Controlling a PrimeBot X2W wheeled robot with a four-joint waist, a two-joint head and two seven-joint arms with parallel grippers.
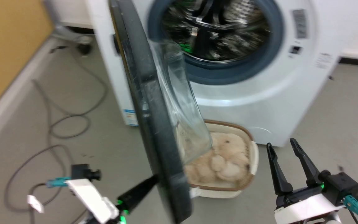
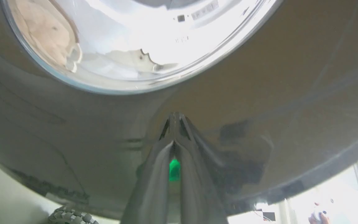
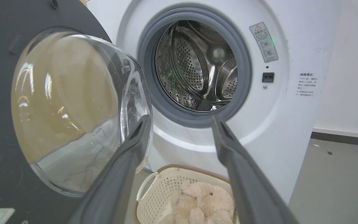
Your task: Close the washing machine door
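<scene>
No words or numbers can be read with any certainty. On the white front of the washing machine (image 3: pixel 278 102), at about two o'clock from the drum opening (image 3: pixel 197 65), a grey label (image 3: pixel 263 42) carries a red warning triangle above two small round pictograms. Its lettering is too small to make out. At three o'clock from the opening stands a short block of dark small print (image 3: pixel 305 84), also illegible. Low on the front, at about seven o'clock, a blue-and-white sticker (image 1: pixel 131 117) is blurred.

You're in a laundry corner of a lab-like room: a white front-loading washing machine (image 1: pixel 291 93) stands on bare grey floor (image 1: pixel 337 124), a laundry basket (image 1: pixel 254 158) before it, loose cables (image 1: pixel 70 116) trailing alongside.
</scene>
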